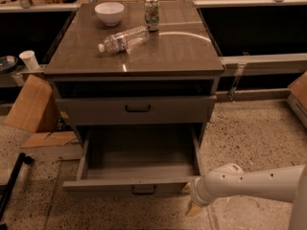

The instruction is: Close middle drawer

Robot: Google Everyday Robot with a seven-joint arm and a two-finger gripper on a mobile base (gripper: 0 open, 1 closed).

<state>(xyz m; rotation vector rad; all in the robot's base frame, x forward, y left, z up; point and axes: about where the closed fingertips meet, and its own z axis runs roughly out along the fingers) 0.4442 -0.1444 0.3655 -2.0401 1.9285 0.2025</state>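
The middle drawer (139, 188) is pulled far out of the grey-brown cabinet, and its inside (139, 152) holds nothing. Its flat front faces me, low down, with a small dark bar handle (144, 190) at centre. Above it the uppermost drawer (136, 110) is shut. The lowest drawer is hidden beneath the open one. My gripper (194, 207) is at the end of the white arm (249, 186), low at the right. It is just beyond the right end of the open drawer's front, close to the front corner.
On the cabinet top (182, 51) are a white bowl (109, 12), a can (151, 13) and a plastic bottle (123, 39) lying on its side. Cardboard (29, 104) leans at the left. A paper cup (29, 60) stands on a shelf at the left. The floor is speckled.
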